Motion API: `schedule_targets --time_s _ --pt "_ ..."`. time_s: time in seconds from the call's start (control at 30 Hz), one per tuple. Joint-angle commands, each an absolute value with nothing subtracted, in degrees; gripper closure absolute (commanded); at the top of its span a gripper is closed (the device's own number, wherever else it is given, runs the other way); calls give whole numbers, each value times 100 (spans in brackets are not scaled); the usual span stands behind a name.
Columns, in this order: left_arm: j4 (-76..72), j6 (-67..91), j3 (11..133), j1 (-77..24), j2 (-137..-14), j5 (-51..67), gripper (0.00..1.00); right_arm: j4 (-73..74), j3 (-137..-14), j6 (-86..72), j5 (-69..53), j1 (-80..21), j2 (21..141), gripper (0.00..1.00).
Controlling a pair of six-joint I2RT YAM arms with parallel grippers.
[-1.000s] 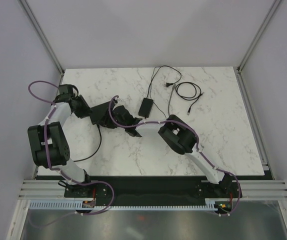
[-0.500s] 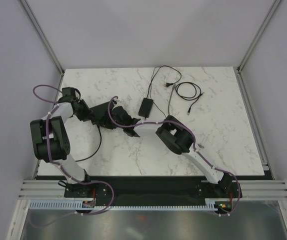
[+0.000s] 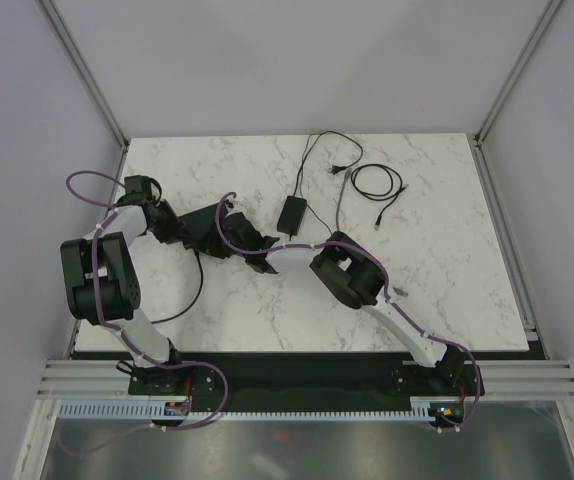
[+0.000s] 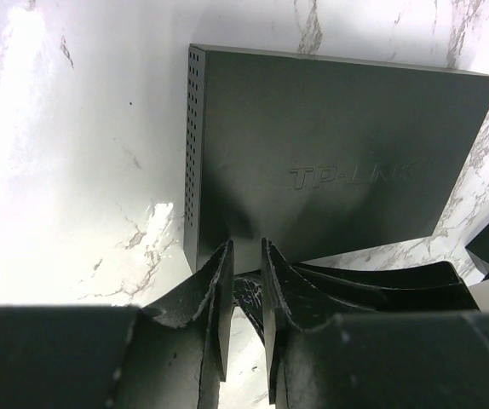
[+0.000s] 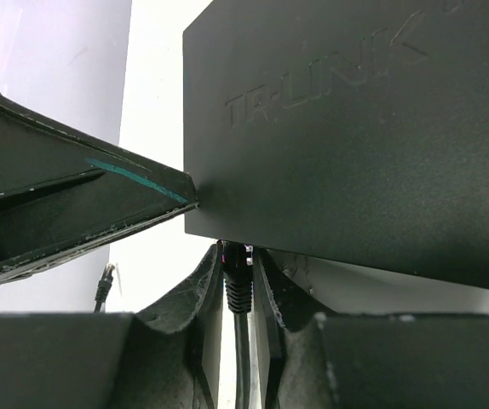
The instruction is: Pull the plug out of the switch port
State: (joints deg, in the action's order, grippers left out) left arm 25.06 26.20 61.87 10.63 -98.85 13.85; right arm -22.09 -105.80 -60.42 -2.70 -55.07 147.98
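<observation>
R gripper (image 5: 236, 258): matte black wedge fingers w/ scuffed edges, standing at a narrow slit and pinching the plug (image 5: 237, 274) by its ribbed boot. Black cable (image 5: 242, 358) is hanging down btwn them. Plug head is meeting the near edge of the switch (image 5: 347, 145), a flat matte black box w/ embossed logo; seating depth not visible.

L gripper (image 4: 245, 256): fingers sitting nearly together, tips butting the switch edge near its vented side. Something dark is lying in the slit; grip can't be told.

Top view only: switch is lying mid-left on the white marble table (image 3: 437, 290), btwn both grippers, adapter brick (image 3: 292, 214) near it.

R wrist only: loose connector (image 5: 104, 284) is lying on the table.
</observation>
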Motion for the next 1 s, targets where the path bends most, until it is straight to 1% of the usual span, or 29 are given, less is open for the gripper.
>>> schedule_targets --time_s 0.0,0.1,0.13,0.2,0.23,0.27,0.47,0.97 --pt "2391 2760 6170 1063 -9896 1415 74 -1986 -10758 -6100 -158 -5546 14941 77" --pt "2399 2751 6170 1046 -9905 1424 74 -1925 -10740 -6196 -158 -5546 14968 83" --pt "2399 2742 6170 1046 -9914 1433 74 -1907 -10740 -6309 -193 -5555 14985 88" --pt "2408 2742 6179 1037 -9923 1441 75 -1898 -10731 -6450 -342 -5520 15038 92" --pt "2408 2733 6187 1037 -9932 1441 75 -1872 -10766 -6512 -421 -5502 15073 99" --pt "2408 2716 6179 1037 -9949 1459 75 -1646 -10888 -6582 -491 -5493 15143 100" --pt "2417 2707 6205 1037 -9993 1485 76 -1337 -11012 -6574 -615 -5449 15144 100" --pt "2417 2663 6214 1020 -10046 1459 77 -1318 -10995 -6565 -668 -5352 15205 100"
